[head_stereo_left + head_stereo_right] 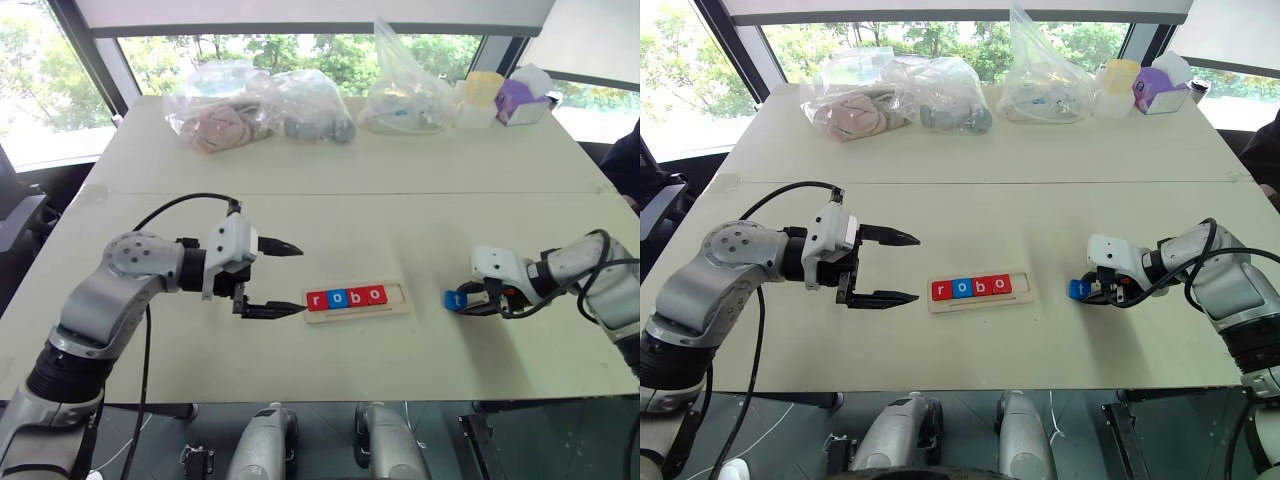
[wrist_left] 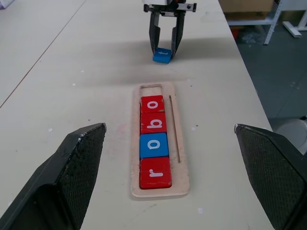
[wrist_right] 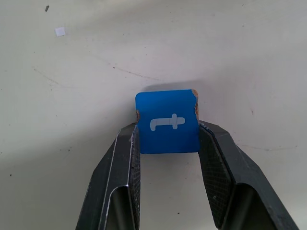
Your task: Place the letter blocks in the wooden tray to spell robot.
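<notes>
The wooden tray (image 1: 398, 296) lies at the table's middle with its groove running left to right. In it sit four letter blocks in a row: red r (image 1: 317, 299), blue o (image 1: 337, 297), red b (image 1: 356, 296), red o (image 1: 375, 294). The groove's right end is bare. A blue t block (image 3: 168, 108) rests on the table to the right of the tray, and my right gripper (image 1: 468, 301) is shut on its two sides. My left gripper (image 1: 300, 278) hovers just left of the tray, open and pointing at it, with nothing between its fingers.
Several clear plastic bags (image 1: 260, 110) with soft items lie along the table's far side. A yellow cup (image 1: 483, 90) and a purple box (image 1: 520, 100) stand at the back right. A seam (image 1: 350, 192) crosses the table.
</notes>
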Tool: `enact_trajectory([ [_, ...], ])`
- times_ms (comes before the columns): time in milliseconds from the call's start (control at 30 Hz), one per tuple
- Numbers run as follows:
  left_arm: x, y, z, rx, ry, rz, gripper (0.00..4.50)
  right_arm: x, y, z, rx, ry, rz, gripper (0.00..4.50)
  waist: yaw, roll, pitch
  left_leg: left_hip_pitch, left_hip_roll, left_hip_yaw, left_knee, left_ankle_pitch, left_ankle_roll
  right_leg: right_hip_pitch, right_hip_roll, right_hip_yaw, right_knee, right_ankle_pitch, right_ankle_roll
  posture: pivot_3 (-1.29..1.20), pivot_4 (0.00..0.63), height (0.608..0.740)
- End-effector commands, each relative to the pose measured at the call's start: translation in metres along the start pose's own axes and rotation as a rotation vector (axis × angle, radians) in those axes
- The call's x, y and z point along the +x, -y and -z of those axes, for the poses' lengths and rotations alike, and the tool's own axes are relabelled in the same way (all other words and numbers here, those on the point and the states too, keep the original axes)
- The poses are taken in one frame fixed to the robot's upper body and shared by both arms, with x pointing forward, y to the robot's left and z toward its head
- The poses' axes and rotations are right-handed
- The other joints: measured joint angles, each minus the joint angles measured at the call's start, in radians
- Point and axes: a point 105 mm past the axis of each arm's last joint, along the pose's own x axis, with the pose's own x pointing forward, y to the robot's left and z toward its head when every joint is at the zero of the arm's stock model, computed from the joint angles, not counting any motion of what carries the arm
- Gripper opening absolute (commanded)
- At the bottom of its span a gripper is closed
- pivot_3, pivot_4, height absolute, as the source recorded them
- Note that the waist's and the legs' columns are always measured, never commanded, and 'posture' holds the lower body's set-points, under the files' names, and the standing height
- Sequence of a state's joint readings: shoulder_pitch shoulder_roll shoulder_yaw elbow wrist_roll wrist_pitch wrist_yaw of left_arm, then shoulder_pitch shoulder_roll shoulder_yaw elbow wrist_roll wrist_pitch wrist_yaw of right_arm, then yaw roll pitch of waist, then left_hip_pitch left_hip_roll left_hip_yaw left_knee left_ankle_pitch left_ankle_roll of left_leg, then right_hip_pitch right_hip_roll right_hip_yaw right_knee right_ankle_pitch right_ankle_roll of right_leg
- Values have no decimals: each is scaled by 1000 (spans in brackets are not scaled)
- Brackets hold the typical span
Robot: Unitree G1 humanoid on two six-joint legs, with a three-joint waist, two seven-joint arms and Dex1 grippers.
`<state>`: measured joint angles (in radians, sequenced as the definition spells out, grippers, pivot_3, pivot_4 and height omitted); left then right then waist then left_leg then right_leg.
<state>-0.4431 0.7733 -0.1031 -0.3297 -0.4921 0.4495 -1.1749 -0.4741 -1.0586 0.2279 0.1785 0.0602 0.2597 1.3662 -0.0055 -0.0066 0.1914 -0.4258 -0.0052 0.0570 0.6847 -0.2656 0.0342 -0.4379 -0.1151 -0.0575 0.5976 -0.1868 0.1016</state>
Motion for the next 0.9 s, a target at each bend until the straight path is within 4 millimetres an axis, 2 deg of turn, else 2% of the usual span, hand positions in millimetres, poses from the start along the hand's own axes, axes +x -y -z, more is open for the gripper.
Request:
enact_trajectory([
  [33, -1, 2, -9, 42, 17, -1, 4500, -19, 9, -35, -82, 66, 50, 1123, -1, 0, 0, 0, 0, 0, 0, 0, 0, 0, 0, 0, 0, 0, 1, 0, 150, 740],
  [133, 0, 3, -9, 41, 18, 4, 4500, -22, 4, -65, -135, 131, 26, 1123, -7, 0, 0, 0, 0, 0, 0, 0, 0, 0, 0, 0, 0, 1, 1, 0, 150, 740],
  [300, 1, 4, -9, 46, 14, 16, 4500, -16, -4, -92, -232, 162, -26, 1123, 0, 0, 0, 0, 0, -1, 0, 0, 0, 0, 1, 0, 1, 1, 1, 0, 150, 740],
  [567, 1, 6, -10, 51, 15, 15, 4500, 8, 0, -98, -326, 114, -75, 1123, -1, 0, 0, 0, 0, 0, 1, 0, 0, 0, 0, 0, 1, 1, 1, 0, 150, 740],
  [900, -1, 7, -10, 47, 8, -3, 4500, 25, 4, -98, -360, 91, -120, 1123, -4, 0, 0, 0, 0, -1, 1, 1, -1, 0, 0, 0, 1, 1, 1, 0, 150, 740],
])
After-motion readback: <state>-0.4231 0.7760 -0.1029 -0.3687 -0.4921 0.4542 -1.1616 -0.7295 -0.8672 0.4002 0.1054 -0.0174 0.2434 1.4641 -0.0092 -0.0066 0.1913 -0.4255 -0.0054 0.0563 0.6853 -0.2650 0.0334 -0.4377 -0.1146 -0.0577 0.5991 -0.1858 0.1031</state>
